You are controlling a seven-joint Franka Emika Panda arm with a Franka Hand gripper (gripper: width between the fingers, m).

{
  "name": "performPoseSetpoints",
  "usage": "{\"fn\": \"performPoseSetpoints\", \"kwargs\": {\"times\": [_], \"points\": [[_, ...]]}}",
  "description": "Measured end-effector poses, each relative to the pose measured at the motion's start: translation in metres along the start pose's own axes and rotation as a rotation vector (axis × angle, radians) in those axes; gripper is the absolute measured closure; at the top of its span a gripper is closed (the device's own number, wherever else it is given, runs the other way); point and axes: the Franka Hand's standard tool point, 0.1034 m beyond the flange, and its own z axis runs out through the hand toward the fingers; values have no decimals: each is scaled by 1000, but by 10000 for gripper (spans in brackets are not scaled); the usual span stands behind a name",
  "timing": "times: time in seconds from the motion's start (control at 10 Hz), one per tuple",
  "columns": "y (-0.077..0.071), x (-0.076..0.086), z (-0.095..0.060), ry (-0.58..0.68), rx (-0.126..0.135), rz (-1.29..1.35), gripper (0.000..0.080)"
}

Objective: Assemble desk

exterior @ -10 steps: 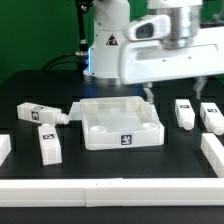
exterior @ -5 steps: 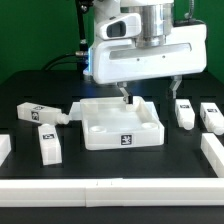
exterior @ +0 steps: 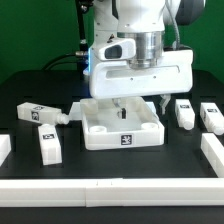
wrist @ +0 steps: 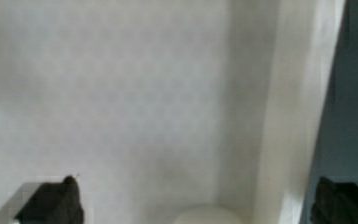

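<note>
Shows the gripper [exterior: 141,108] spread wide, holding nothing, low over the white tabletop [exterior: 100,138]. Shows two tagged legs [exterior: 48,145] lying to the exterior view's left of it, two more legs [exterior: 184,112] to the right.

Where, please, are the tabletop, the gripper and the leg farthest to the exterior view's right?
tabletop [exterior: 104,138], exterior view, on its front wall.
gripper [exterior: 142,107], exterior view, midway between its open fingertips.
rightmost leg [exterior: 211,116], exterior view, on its upper face.
</note>
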Motion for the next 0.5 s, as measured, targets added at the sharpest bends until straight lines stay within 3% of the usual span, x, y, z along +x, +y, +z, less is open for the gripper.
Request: {"fn": "performPoseSetpoints", "kwargs": {"times": [0.2, 0.4, 0.5], "points": [[-1, -2, 2, -5, 1, -1, 150], [-16, -18, 15, -67, 11, 44, 150], [-20, -22, 20, -54, 2, 31, 150]]}}
